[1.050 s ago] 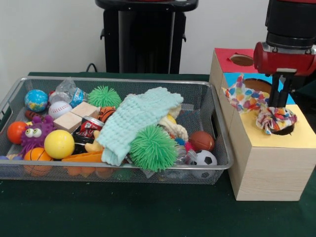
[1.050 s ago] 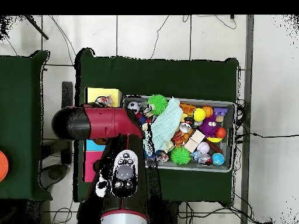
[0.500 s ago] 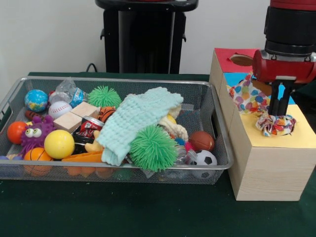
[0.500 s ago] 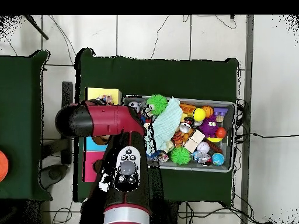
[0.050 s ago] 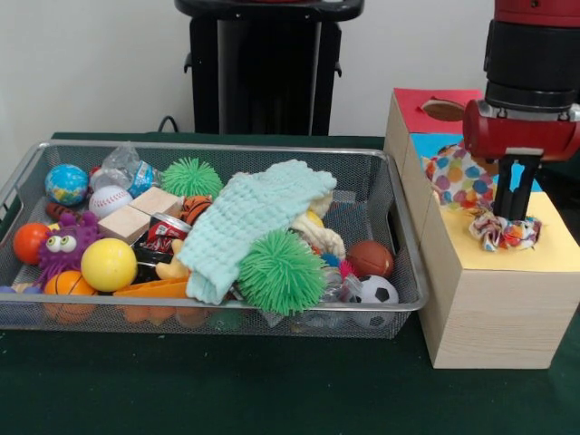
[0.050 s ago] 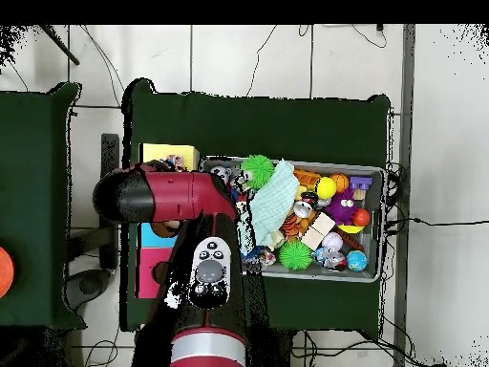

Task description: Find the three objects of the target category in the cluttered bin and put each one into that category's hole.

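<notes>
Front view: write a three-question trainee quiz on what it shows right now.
1. True or false: the gripper is over the wire bin.
2. Which top section of the wooden box has the patterned cloth bunched on it? A red, B blue, C yellow.
3. Fill in: the pale green knitted cloth lies in the ____.

Key: 1 false; 2 C; 3 bin.

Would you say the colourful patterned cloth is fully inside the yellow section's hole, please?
Not fully: the colourful patterned cloth still bunches above the yellow-topped wooden box, with the pincer pressing down into it. How much sits inside cannot be told.
</notes>
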Motion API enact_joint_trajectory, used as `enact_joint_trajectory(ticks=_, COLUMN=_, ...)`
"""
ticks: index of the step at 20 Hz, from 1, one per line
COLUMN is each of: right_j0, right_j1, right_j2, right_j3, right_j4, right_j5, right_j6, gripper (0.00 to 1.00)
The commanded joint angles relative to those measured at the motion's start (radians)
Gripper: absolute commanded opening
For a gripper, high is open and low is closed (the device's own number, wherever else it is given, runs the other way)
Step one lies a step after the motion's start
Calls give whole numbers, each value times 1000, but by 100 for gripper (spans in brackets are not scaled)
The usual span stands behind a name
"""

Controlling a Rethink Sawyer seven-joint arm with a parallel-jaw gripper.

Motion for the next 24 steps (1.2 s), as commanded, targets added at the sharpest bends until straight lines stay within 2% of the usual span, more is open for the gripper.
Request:
enact_joint_trajectory(ticks=1, right_j0=-45, right_j1=132, right_j2=99, right_j3=-19, right_j4=26, right_j5=-93, right_j6=152, gripper=0)
enact_joint_trajectory(ticks=10, right_j0=-59, right_j1=166, right_j2=121, right_j3=-25, right_j4=24, right_j5=-100, right_j6=134, gripper=0)
enact_joint_trajectory(ticks=13, right_j0=-57, right_j1=156, right_j2=118, right_j3=-16, right_j4=24, right_j5=-98, right_j6=137, gripper=0)
enact_joint_trajectory(ticks=18, right_j0=-53, right_j1=113, right_j2=119, right_j3=12, right_j4=31, right_j5=-86, right_j6=144, gripper=0)
enact_joint_trajectory(ticks=24, right_j0=-25, right_j1=-11, right_j2=95, right_j3=63, right_j4=46, right_j5=20, right_j6=155, gripper=0)
